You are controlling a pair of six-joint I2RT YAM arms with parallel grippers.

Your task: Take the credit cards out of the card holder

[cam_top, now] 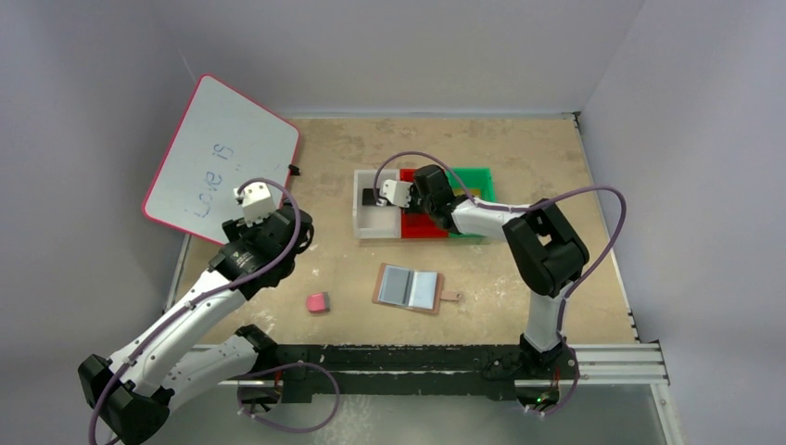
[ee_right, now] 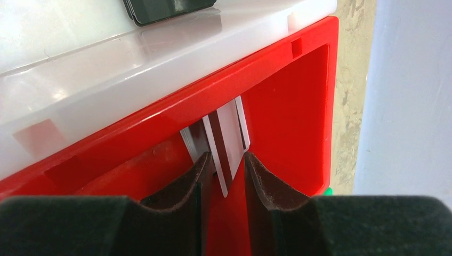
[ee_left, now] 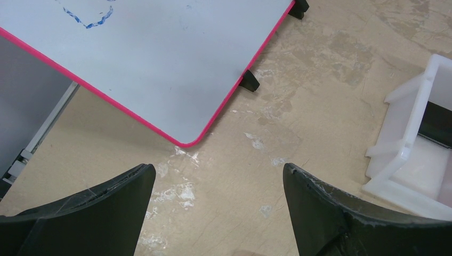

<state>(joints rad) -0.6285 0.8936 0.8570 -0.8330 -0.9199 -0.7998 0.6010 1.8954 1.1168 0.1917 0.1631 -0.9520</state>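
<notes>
Right gripper (ee_right: 229, 164) parted, striped silver card (ee_right: 226, 133) between its tips, in red bin (ee_right: 288, 96)

Two white-and-black arms
The left arm (cam_top: 190, 320) and right arm (cam_top: 547, 250) show white links, black joints, looping purple cables (cam_top: 593, 189), white wrist blocks (cam_top: 257, 200), black wedge-shaped fingers (ee_left: 341, 218).

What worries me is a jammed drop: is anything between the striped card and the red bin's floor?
Yes, another card. The striped card stands on edge between the fingers of the right gripper, already inside the red bin; the other, grey card shows behind it.
</notes>
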